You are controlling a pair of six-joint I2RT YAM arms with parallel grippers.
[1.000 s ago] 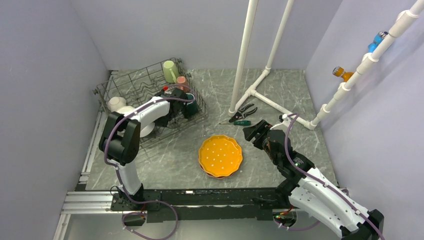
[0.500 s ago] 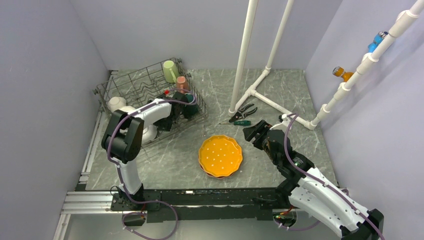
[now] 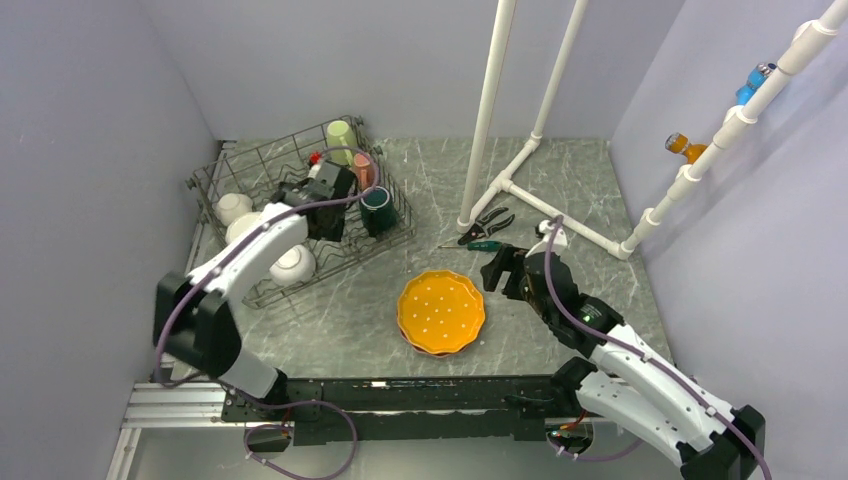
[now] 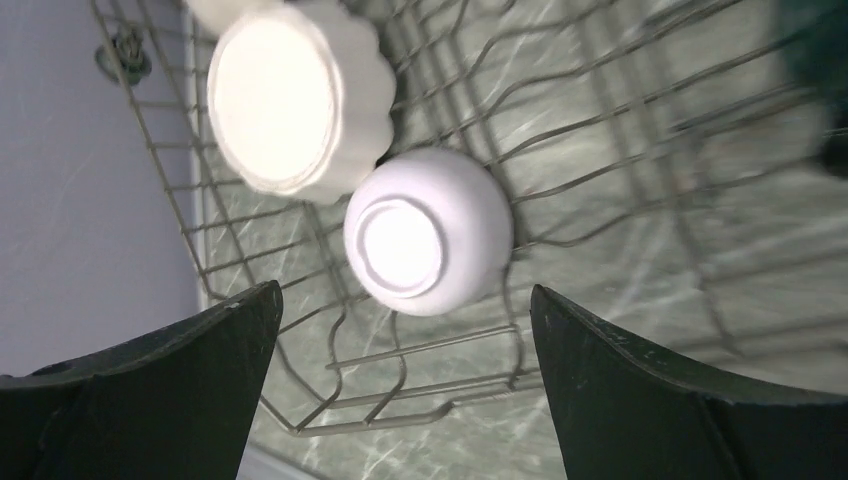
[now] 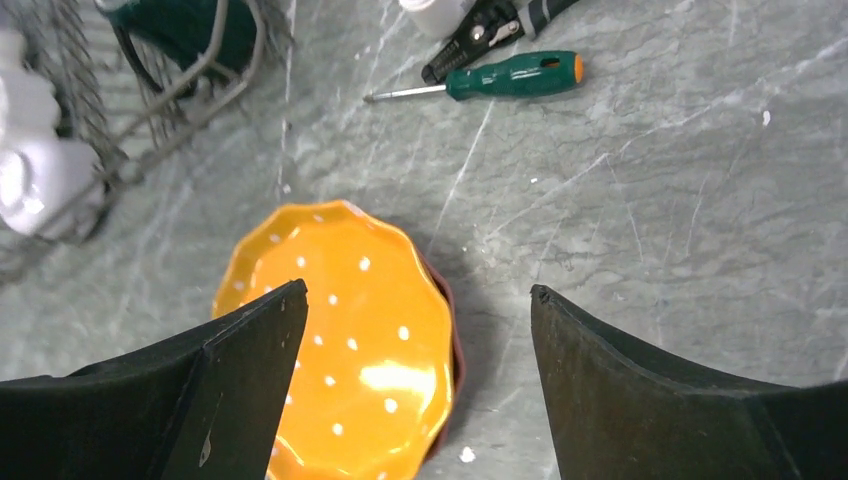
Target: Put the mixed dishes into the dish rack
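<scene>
The dish rack (image 3: 262, 165) stands at the back left. It holds a pale green mug (image 3: 341, 137), a small pink mug (image 3: 362, 168), a dark teal mug (image 3: 377, 208), a plain white bowl (image 3: 293, 265) and a scalloped bowl (image 3: 245, 228). My left gripper (image 3: 296, 200) hovers open and empty over the rack; its wrist view shows the white bowl (image 4: 428, 230) upside down beside the scalloped bowl (image 4: 290, 95). Stacked orange dotted plates (image 3: 440, 312) lie on the table in front. My right gripper (image 3: 497, 270) is open and empty just right of them, above the plates' right rim (image 5: 340, 340).
Black-handled pliers (image 3: 487, 222) and a green screwdriver (image 3: 484, 245) lie behind the right gripper. A white pipe frame (image 3: 520, 165) stands on the table at back right. The rack's near wire edge (image 4: 400, 350) lies below the left fingers. Walls enclose the table.
My left gripper has risen over the rack and opened fully. The right gripper has opened wider.
</scene>
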